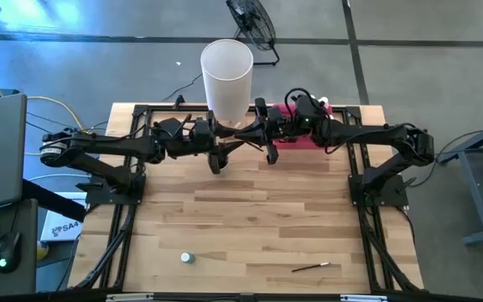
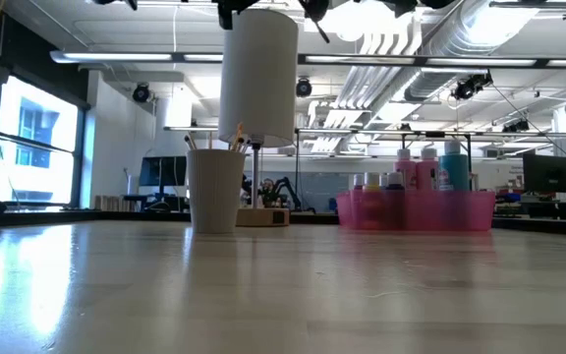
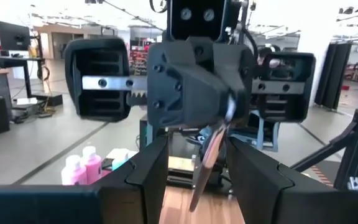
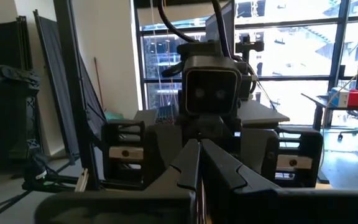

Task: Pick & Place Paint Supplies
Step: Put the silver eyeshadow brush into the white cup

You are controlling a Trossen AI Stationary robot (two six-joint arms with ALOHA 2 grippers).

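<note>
A thin paintbrush point(image 3: 207, 163) hangs slanting in mid-air between my two grippers, which face each other in front of the tall white cylinder point(image 1: 226, 77). My right gripper point(image 3: 219, 109) is shut on it. My left gripper point(image 3: 197, 180) is open, with one finger on either side of the brush's lower part; whether they touch it I cannot tell. A tiny bottle point(image 1: 187, 257) stands on the table near its near edge, and another paintbrush point(image 1: 312, 268) lies flat there. Pink and teal bottles point(image 2: 428, 167) stand in the pink tray point(image 2: 416, 211). My right gripper pinches the paintbrush's upper end point(image 3: 226, 121) between its two shut fingers, coming in level from the table's right. The brush is lifted clear of the table and hangs slanting down below the fingers, its lower part between the left gripper's fingers.
A white cup point(image 2: 214, 192) with brush handles sticking out stands at the far side, left of the pink tray. A black frame point(image 1: 132, 201) runs along the table's left and right sides. The wooden middle of the table point(image 1: 250, 218) lies below both arms.
</note>
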